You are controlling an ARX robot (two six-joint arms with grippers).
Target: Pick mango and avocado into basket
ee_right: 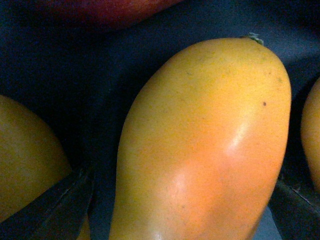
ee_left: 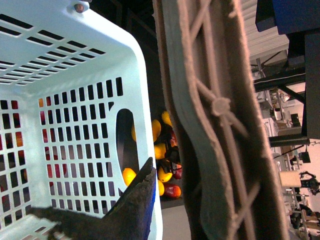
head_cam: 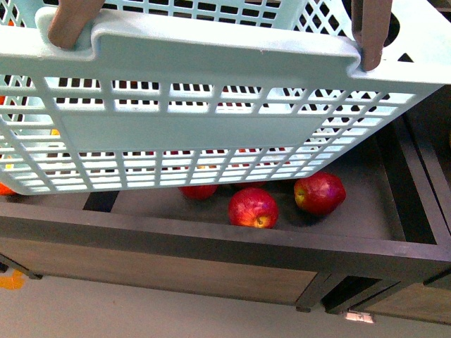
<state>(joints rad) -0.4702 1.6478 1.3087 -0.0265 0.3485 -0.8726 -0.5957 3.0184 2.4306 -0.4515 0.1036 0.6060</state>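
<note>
In the front view the basket [head_cam: 211, 63] fills the frame from 9 o'clock over 12 to 3, tilted, its far end cut off at the top edge. Only the stubs of its two brown handles [head_cam: 70, 24] show, at 11 and 1 o'clock. Neither arm shows here. Below it, at 4 to 5 o'clock, two red apples [head_cam: 253, 207] lie in plain sight in a dark wooden bin [head_cam: 211, 243]. A third red fruit [head_cam: 199, 190] is half hidden under the basket's slotted wall. An orange scrap [head_cam: 5, 189] at 9 o'clock is cut off and we cannot name it.

From the left wrist, one brown handle blocks much of the picture, very near and blurred. Just one dark finger of the left gripper [ee_left: 131, 197] shows beside the basket wall, so we cannot tell whether that claw is clenched. Past the basket a pile of yellow and red fruit [ee_left: 162, 165] is too small to sort.

From the right wrist, the mango [ee_right: 205, 140] lies on a dark surface between the right gripper [ee_right: 180, 210] fingers. The claw is spread, with a gap at one finger. Yellow fruits at both sides are cut off.
</note>
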